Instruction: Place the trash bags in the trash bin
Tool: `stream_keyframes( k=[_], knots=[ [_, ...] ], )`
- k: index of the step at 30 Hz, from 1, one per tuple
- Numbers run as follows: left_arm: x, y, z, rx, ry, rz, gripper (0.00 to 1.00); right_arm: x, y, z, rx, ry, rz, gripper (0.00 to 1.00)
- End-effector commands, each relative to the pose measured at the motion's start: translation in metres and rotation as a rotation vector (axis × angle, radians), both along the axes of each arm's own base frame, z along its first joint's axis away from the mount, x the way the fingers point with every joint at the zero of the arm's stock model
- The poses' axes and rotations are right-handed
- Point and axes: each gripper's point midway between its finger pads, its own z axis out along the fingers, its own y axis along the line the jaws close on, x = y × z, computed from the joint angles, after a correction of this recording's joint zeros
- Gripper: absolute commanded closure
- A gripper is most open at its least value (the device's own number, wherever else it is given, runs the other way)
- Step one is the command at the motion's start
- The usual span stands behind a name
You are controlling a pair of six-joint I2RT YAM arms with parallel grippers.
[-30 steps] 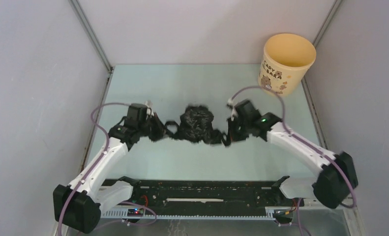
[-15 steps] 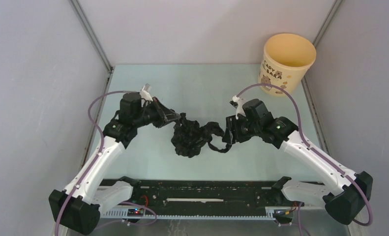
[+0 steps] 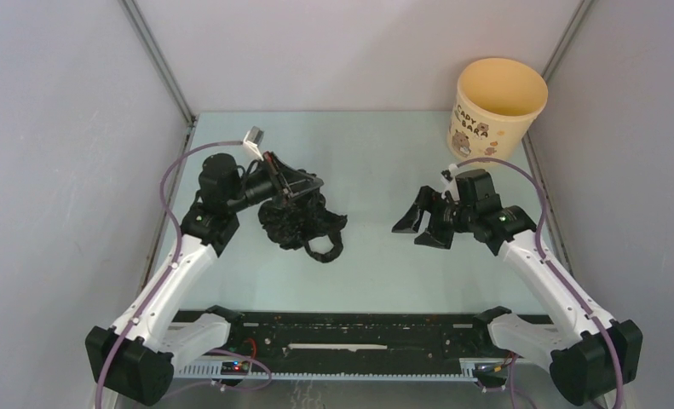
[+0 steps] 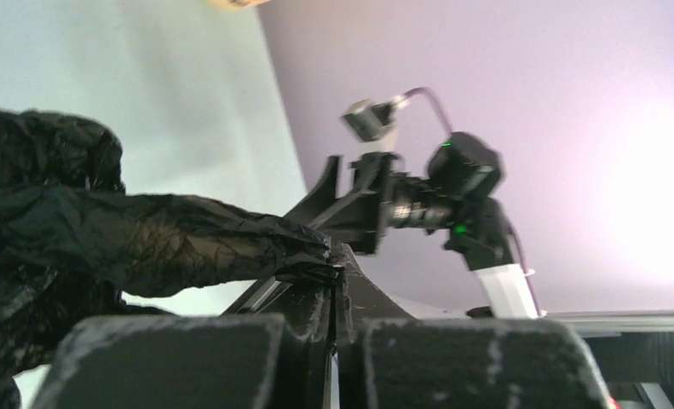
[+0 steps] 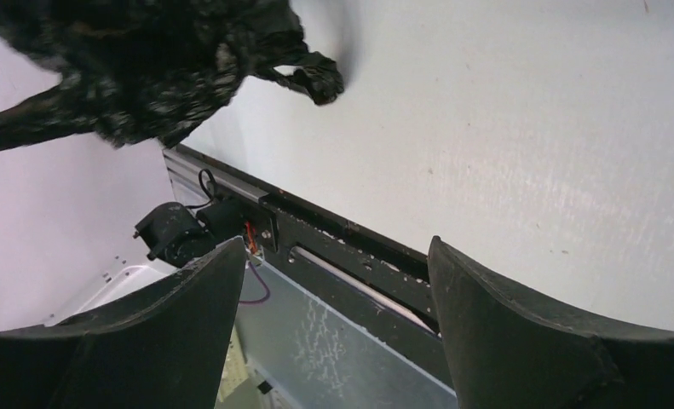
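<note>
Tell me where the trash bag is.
In the top view, the trash bag hangs left of centre, pinched in the left gripper, far from the trash bin at the back right.

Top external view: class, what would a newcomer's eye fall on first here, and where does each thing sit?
The crumpled black trash bag bunches left of centre, pinched in the shut left gripper. The pale yellow trash bin stands upright in the far right corner, its mouth open. Between them the right gripper hovers wide open, holding nothing.
</note>
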Motion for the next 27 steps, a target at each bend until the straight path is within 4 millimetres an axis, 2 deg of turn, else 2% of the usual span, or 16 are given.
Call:
stream_keyframes(
  k=[1, 5, 6, 8, 10, 12, 16, 17, 19, 21, 27],
  knots=[
    [-0.002, -0.015, 0.064, -0.189, -0.151, -0.08, 1.0, 0.0, 0.001, 0.006, 0.092, 0.044, -0.023, 0.13],
    [-0.008, -0.034, 0.104, -0.269, -0.221, -0.163, 1.0, 0.007, -0.009, 0.003, 0.073, 0.049, -0.076, 0.14],
    [-0.01, -0.034, 0.108, -0.263, -0.243, -0.166, 1.0, 0.008, -0.01, 0.003, 0.072, 0.051, -0.089, 0.14],
    [-0.012, -0.028, 0.095, -0.22, -0.245, -0.132, 1.0, 0.012, -0.014, 0.002, 0.063, 0.046, -0.108, 0.14],
    [-0.01, -0.019, 0.053, -0.128, -0.186, -0.077, 1.0, 0.015, -0.019, -0.001, 0.038, 0.034, -0.128, 0.14],
    [-0.015, -0.008, -0.005, -0.016, -0.075, -0.047, 1.0, 0.016, -0.022, -0.005, 0.011, 0.032, -0.138, 0.14],
    [-0.05, 0.015, -0.111, 0.229, 0.102, -0.077, 1.0, 0.016, -0.024, -0.021, -0.022, 0.063, -0.141, 0.14],
    [-0.059, 0.021, -0.13, 0.278, 0.138, -0.084, 1.0, 0.017, -0.023, -0.026, -0.018, 0.073, -0.142, 0.15],
    [-0.075, 0.029, -0.156, 0.324, 0.181, -0.103, 1.0, 0.018, -0.019, -0.036, -0.009, 0.098, -0.145, 0.15],
    [-0.083, 0.034, -0.171, 0.341, 0.217, -0.097, 1.0, 0.02, -0.016, -0.047, -0.007, 0.144, -0.173, 0.16],
    [-0.098, 0.044, -0.193, 0.37, 0.297, -0.063, 1.0, 0.024, -0.017, -0.08, -0.04, 0.34, -0.312, 0.16]
  ],
)
